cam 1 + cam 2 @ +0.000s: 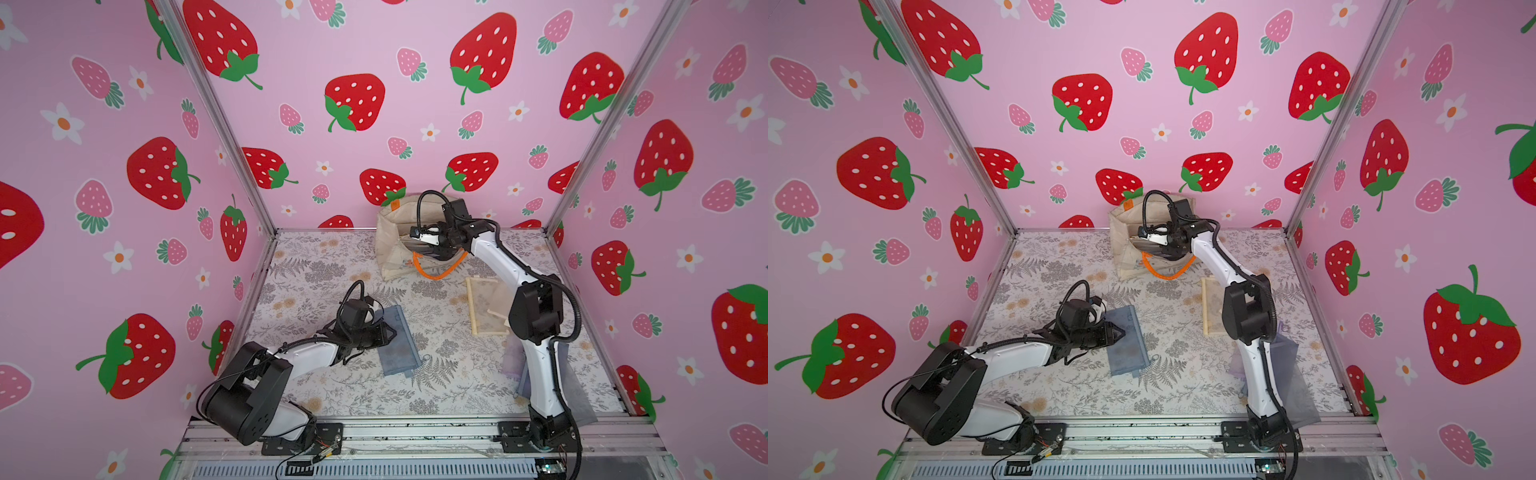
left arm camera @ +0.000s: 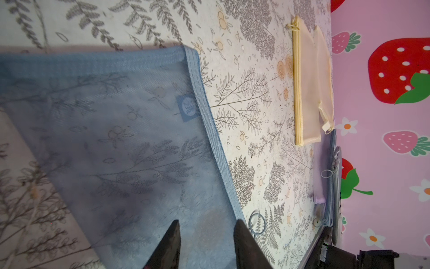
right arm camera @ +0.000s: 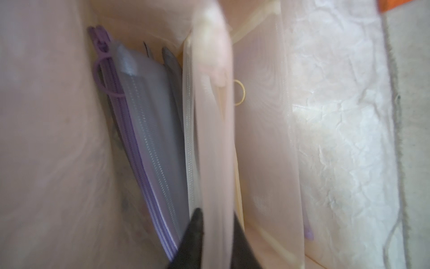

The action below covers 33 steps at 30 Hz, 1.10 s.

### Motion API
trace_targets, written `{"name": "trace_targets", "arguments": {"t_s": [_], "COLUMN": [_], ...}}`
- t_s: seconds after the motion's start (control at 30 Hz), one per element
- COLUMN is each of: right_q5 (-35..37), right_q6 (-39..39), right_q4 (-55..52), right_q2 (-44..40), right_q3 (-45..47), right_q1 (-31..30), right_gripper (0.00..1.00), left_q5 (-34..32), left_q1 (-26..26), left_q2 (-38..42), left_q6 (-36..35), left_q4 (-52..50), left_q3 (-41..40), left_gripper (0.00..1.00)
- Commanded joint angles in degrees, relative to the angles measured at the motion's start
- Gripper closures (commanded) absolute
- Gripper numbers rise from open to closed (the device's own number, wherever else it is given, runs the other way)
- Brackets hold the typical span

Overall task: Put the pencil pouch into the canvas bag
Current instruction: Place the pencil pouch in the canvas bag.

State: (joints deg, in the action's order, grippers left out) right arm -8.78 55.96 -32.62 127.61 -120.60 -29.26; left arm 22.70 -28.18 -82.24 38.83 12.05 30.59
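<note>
I judge the pouch (image 3: pixel 209 139) already inside the bag (image 1: pixel 388 237) at the tabletop's far edge; the right claw (image 3: pixel 216 216) straddles it, grip undeterminable, the left claw (image 2: pixel 207 223) hangs open, and release and withdrawal remain.

Enclosure viewed from above. Back wall (image 1: pixel 374 50), left wall (image 1: pixel 62 291) & right wall (image 1: pixel 706 104) were pink panels printed w/ large red strawberries, small pink strawberries & white flowers w/ orange centres. Aluminium posts (image 1: pixel 222 120) ran up both rear corners. The tabletop (image 1: pixel 332 266) bore a pale cloth patterned w/ grey ferns, foliage & faded orange blossoms. Along its near edge lay a silver extruded rail (image 1: pixel 415 432). Below that was a slotted vent strip (image 1: pixel 395 471). Light was soft & even; shadows were faint.
</note>
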Motion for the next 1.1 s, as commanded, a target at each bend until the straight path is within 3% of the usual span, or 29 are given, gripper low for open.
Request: {"name": "trace_targets", "arguments": {"t_s": [0.0,0.2,0.5,0.73,1.07], "right_q5": [-1.99,-5.40,-7.30,-5.56,-0.07], "right_q6": [-1.35,-4.17,-5.61,-7.09,-10.12], "right_q4": [0.19,1.35,0.50,1.00,-2.62], "right_q2": [-3.81,-6.77,-4.74,-1.89,3.74], "right_q3": [1.41,3.06,0.66,-1.00,-8.64], "right_q1": [0.08,0.16,0.08,-0.01,-0.98], "right_gripper": [0.65,0.63,0.89,0.98,0.97], "left_q5": [0.42,0.48,0.58,0.67,0.42], "left_q1": [-0.21,-0.20,-0.22,-0.21,-0.26], "left_q2": [-0.08,0.07,0.06,-0.70,0.10], "left_q6": [-0.04,-0.07,-0.11,-0.24,-0.09], "left_q4": [1.41,1.22,0.71,0.60,0.41], "left_q3": [0.11,0.17,0.84,1.39,0.99], "left_gripper": [0.60,0.59,0.60,0.60,0.60]}}
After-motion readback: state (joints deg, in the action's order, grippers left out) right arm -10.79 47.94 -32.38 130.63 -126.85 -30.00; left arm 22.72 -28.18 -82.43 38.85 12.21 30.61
